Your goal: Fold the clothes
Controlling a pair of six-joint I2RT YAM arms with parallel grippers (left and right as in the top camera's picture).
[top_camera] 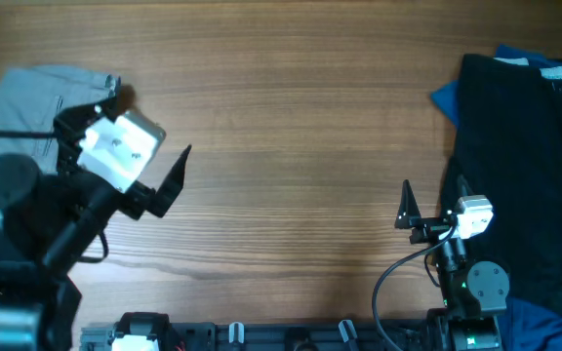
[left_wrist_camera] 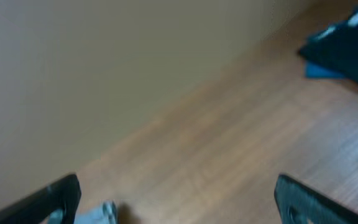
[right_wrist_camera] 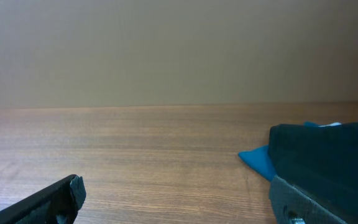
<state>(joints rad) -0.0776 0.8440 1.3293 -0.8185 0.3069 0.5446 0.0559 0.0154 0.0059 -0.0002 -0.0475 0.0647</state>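
Observation:
The grey shorts (top_camera: 32, 97) lie folded flat in a compact shape at the far left of the wooden table (top_camera: 291, 127). My left gripper (top_camera: 135, 156) is open and empty, raised beside the shorts' right edge and apart from them. In the left wrist view its two black fingers (left_wrist_camera: 179, 208) stand wide apart over bare wood. A small pale grey patch (left_wrist_camera: 101, 213) shows by the left finger, and I cannot tell what it is. My right gripper (top_camera: 432, 203) is open and empty near the front right. Its fingers (right_wrist_camera: 179, 199) are wide apart over the table.
A large black garment (top_camera: 525, 146) covers the right side of the table, with a blue piece (top_camera: 444, 96) sticking out beneath it. Both show in the right wrist view, the black garment (right_wrist_camera: 328, 155) above the blue piece (right_wrist_camera: 257, 158). Arm bases stand along the front edge.

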